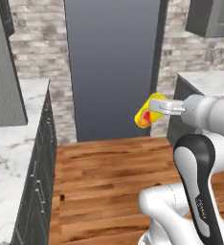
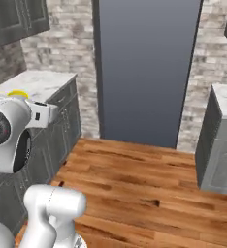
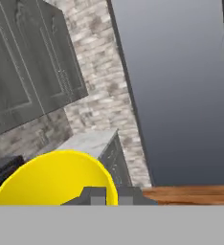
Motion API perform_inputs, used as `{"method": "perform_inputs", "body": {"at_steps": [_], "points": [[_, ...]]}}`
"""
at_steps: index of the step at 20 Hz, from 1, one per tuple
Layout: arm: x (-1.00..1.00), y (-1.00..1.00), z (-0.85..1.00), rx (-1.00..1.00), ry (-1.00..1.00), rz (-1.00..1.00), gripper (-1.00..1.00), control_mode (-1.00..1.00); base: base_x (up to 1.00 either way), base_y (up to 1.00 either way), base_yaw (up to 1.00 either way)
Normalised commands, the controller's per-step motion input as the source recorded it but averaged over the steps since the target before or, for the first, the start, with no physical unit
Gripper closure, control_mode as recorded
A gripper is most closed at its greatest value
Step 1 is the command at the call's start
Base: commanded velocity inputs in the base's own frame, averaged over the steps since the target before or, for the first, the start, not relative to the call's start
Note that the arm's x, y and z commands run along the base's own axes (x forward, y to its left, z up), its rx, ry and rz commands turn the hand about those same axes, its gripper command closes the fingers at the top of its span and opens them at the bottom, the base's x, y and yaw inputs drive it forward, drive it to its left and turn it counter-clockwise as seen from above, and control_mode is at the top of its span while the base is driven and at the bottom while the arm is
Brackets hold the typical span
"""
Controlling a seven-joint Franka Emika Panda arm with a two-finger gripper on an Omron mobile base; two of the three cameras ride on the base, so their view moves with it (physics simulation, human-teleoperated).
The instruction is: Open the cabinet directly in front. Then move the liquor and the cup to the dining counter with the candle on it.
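Note:
The yellow cup (image 1: 144, 113) with its red mark hangs in mid-air over the wooden floor, tilted on its side, and my gripper (image 1: 154, 108) is shut on its rim. In the hand view the cup's yellow rim (image 3: 54, 179) bulges at the lower left, with my dark fingertips (image 3: 98, 195) pinched at its edge. From the right base camera just a sliver of the cup (image 2: 17, 94) peeks over my white wrist. Liquor, candle and dining counter are out of view. A grey raised-panel wall cabinet (image 3: 28, 67) with shut doors hangs at the hand view's upper left.
A tall dark grey panel (image 1: 113, 67) stands ahead between brick wall sections. Marble counters over grey base cabinets run along the left (image 1: 13, 143) and right (image 1: 209, 81). Wooden floor (image 1: 114, 182) lies between them.

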Motion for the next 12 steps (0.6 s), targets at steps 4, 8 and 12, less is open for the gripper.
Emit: {"method": "perform_inputs", "body": {"at_steps": [4, 8, 12], "points": [[0.0, 0.0, 0.0, 0.0, 0.0, 0.0, 1.0, 1.0, 0.0, 0.08, -1.0], [0.0, 0.0, 0.0, 0.0, 0.0, 0.0, 1.0, 1.0, 0.0, 0.05, -1.0], [0.0, 0.0, 0.0, 0.0, 0.0, 0.0, 1.0, 1.0, 0.0, 0.0, -0.99]]}}
